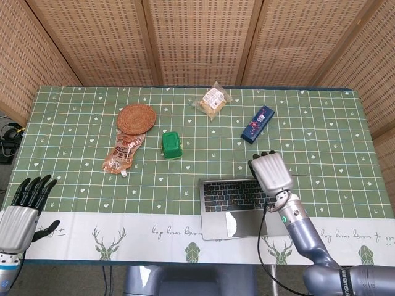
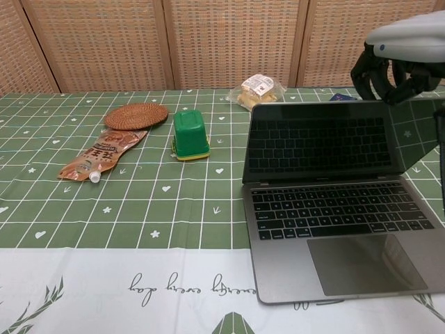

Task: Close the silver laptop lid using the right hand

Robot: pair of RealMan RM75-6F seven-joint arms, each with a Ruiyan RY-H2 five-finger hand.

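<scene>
The silver laptop (image 1: 231,225) sits at the table's front edge, right of centre. Its lid (image 2: 320,142) leans forward over the keyboard (image 2: 334,212), partly lowered. My right hand (image 1: 271,172) presses on the back of the lid at its top right edge; in the chest view my right hand (image 2: 400,49) hangs over the lid's upper right corner with dark fingers curled down behind it. It holds nothing. My left hand (image 1: 21,209) hovers at the front left corner of the table, fingers spread and empty.
Behind the laptop lie a green container (image 1: 171,145), a round woven coaster (image 1: 136,118), an orange snack pouch (image 1: 122,154), a wrapped pastry (image 1: 213,99) and a blue box (image 1: 257,123). A green patterned cloth covers the table (image 1: 74,185).
</scene>
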